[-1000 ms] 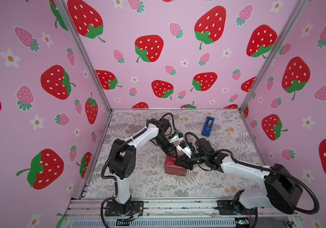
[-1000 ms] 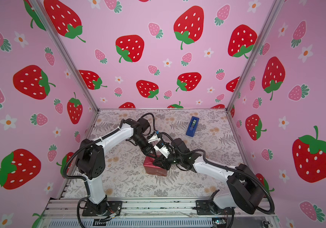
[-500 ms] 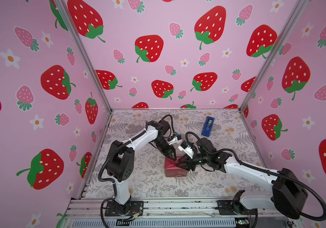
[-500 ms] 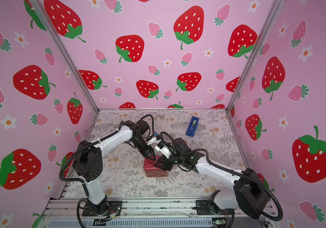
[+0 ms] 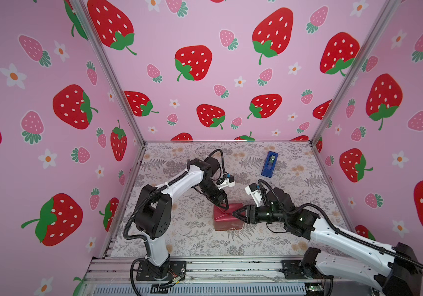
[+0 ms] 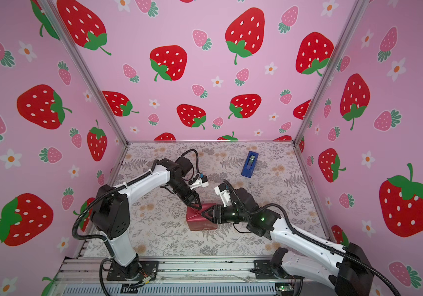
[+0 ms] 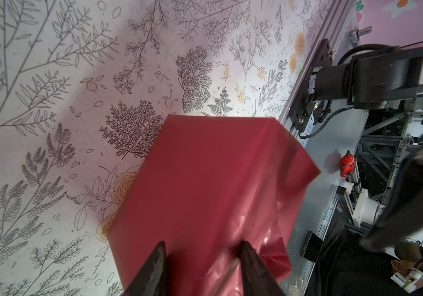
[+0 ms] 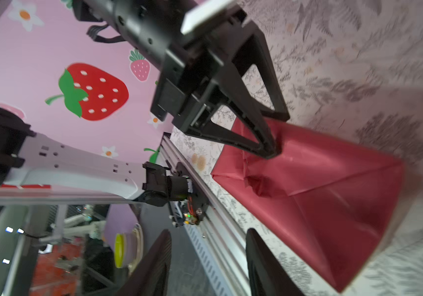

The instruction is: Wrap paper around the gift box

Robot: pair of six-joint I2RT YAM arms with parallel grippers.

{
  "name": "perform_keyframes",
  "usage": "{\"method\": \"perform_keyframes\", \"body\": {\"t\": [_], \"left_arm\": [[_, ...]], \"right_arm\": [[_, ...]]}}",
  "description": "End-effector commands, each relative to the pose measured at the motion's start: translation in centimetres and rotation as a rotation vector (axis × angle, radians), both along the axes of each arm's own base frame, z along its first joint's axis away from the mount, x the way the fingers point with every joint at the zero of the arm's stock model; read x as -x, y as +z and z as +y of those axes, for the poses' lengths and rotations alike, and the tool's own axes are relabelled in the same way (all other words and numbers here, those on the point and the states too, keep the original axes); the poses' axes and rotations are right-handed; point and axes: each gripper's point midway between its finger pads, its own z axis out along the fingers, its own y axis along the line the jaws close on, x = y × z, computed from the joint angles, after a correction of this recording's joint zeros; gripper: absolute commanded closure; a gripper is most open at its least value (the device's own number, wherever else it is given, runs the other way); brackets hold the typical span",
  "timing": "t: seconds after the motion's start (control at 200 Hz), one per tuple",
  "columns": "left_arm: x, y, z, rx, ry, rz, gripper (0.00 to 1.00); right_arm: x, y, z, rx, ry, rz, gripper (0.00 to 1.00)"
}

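Plainly the gift box is hidden: only the paper (image 5: 227,217) shows, folded round it into a red parcel. It sits on the desk (image 5: 179,230) nearer the front edge than the back, about midway between the side edges.

The left gripper (image 5: 224,206) has its tips planted on the parcel's top near the rear left corner. Its jaws are part spread, and as far as the wrist views show they press on the paper rather than pinch it. The right gripper (image 8: 208,232) hangs just beside the top on the other side, jaws spread and empty.

The likeliest trouble is the paper springing back. A crumpled fold (image 8: 256,184) and a loose flap (image 7: 302,164) stand proud of the parcel, and I cannot make out any tape holding them. If the left tips lift, those folds could open. Pressing near a corner also brings risks: a harder push could tip or skid the light box, and pointed tips could tear the thin sheet. The two grippers are close together, so a careless reach could make them knock.

The tape dispenser (image 5: 269,164) lies well apart, toward the back right corner. The desk has a pale leaf-and-flower print, with a metal rail (image 5: 205,266) along its front edge. Pink strawberry-print walls (image 5: 205,64) close in the other three sides.
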Motion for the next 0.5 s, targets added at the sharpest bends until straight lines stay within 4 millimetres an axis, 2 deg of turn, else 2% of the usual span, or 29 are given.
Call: {"method": "perform_keyframes", "body": {"t": [0.0, 0.115, 0.235, 0.38, 0.495], "left_arm": [[1.2, -3.0, 2.7, -0.177, -0.012, 0.038, 0.52], [1.2, -3.1, 2.7, -0.177, -0.011, 0.036, 0.52], [1.2, -3.0, 2.6, -0.173, -0.001, 0.036, 0.52], [1.2, -2.3, 2.0, -0.114, 0.036, 0.036, 0.53], [1.1, -1.8, 1.6, -0.084, 0.074, 0.032, 0.53]], "right_arm": [[0.5, -0.4, 0.6, -0.095, -0.112, 0.212, 0.43], [0.9, -1.3, 0.8, -0.139, -0.152, 0.272, 0.34], [0.4, -1.7, 1.2, -0.162, -0.188, 0.308, 0.26], [-1.3, -1.1, 1.3, -0.221, -0.276, 0.288, 0.23], [-2.3, -1.6, 1.0, -0.205, -0.328, 0.29, 0.21]]}}
